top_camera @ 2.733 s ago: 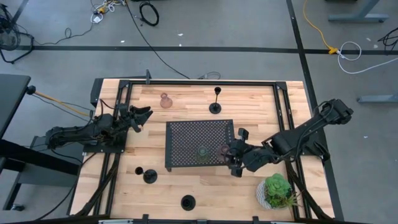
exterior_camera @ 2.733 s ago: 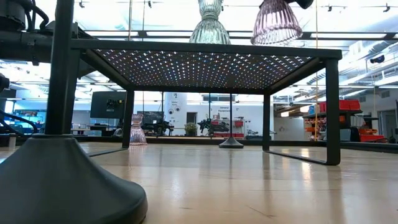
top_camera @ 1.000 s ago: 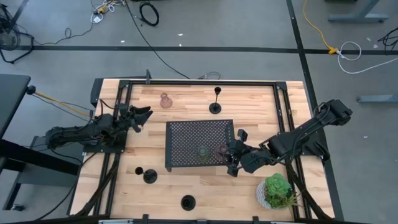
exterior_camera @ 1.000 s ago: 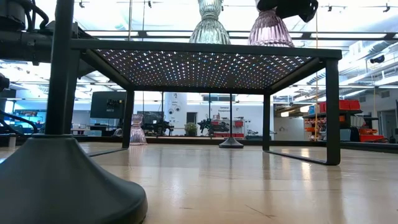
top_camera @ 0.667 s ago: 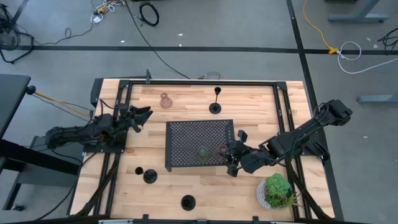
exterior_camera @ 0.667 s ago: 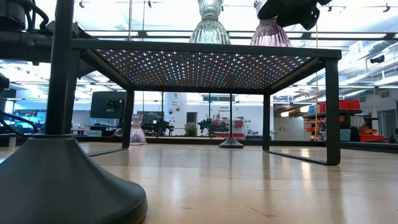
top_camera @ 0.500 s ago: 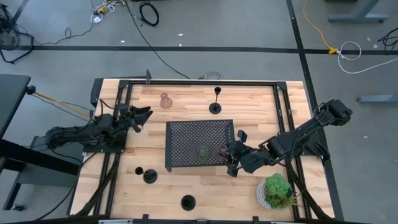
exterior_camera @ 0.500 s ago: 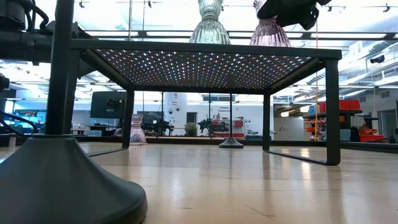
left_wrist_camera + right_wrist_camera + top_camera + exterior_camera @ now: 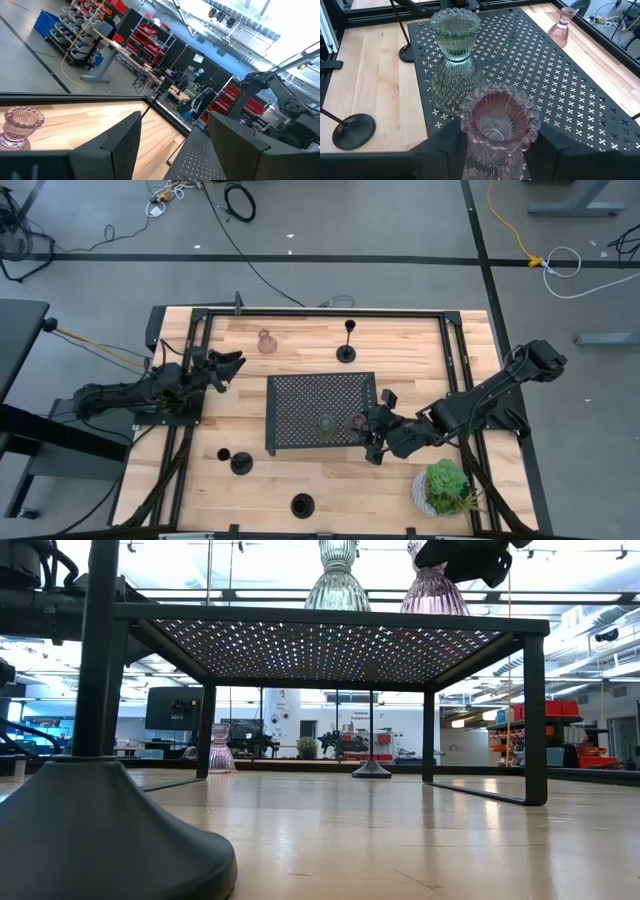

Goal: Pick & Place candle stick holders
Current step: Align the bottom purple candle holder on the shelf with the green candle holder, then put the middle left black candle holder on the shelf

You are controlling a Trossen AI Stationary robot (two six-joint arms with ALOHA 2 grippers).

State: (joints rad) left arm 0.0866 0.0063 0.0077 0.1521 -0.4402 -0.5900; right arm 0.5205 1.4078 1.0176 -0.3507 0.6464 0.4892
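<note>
A brownish-pink glass holder [image 9: 499,120] stands upright by its base on the black perforated tray [image 9: 300,395], at its near right corner. An olive-green glass holder [image 9: 454,60] stands next to it. My right gripper [image 9: 495,150] is open, with one finger close on either side of the brownish holder's upper part. A pink holder [image 9: 266,341] stands on the wood at the far left. Black holders stand at the far side [image 9: 346,352] and near left [image 9: 240,463], [image 9: 302,505]. My left gripper [image 9: 232,365] waits open at the left edge.
The tray stands on legs above the wood [image 9: 535,720]. A leafy plant in a white pot [image 9: 445,488] sits at the near right corner, close to my right arm. Black frame rails run along both table sides [image 9: 180,450]. One black holder's base [image 9: 100,830] fills the low view's left foreground.
My right gripper has moved the brownish-pink holder slightly toward the green one. The holder now stands upright on the tray. For the last half second the holder and the gripper have kept still.
</note>
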